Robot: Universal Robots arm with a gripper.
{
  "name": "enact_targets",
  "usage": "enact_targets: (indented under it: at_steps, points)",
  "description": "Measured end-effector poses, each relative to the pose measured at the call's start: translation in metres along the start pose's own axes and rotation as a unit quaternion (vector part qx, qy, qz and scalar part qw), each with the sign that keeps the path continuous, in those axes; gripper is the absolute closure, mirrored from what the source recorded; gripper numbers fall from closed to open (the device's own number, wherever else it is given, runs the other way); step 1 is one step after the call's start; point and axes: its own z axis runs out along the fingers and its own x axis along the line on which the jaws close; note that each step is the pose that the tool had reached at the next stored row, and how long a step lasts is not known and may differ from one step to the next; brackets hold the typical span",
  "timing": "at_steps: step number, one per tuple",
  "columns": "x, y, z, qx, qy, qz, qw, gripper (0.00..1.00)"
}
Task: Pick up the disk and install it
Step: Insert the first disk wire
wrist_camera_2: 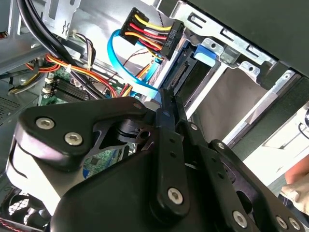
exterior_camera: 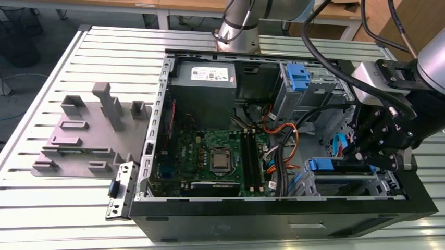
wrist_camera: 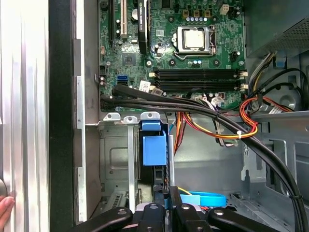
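- In the front corner of the open computer case (exterior_camera: 278,214), at the exterior view's right, we find the disk (exterior_camera: 324,165) already sitting in its metal bay (exterior_camera: 358,183); the pick-up looks done to us, and the slide-in done or all but done
- What is left, as we judge it, is at most a last push home; the plug with coloured wires (wrist_camera_2: 153,33) hangs near the disk's connector edge and seems apart from it
- The gripper (exterior_camera: 372,160) hovers just above the bay; in the second wrist view its fingers (wrist_camera_2: 164,121) stand close together, and we see nothing held between them
- Of the disk (wrist_camera: 153,149) we see mostly the blue plastic frame and its tab; the grey body is largely hidden by the bay walls, so we cannot tell whether it sits flush
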Motion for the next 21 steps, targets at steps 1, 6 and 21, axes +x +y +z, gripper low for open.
enact_targets:
  at_steps: [1, 6, 21]
  points:
    - [0.0, 0.0, 0.0, -0.0001, 0.0001, 0.0, 1.0, 0.84]
    - [0.0001, -0.0002, 0.0016, -0.0002, 0.0004, 0.001, 1.0, 0.84]
    - [0.0005, -0.0004, 0.0059, -0.0002, 0.0003, 0.001, 1.0, 0.84]
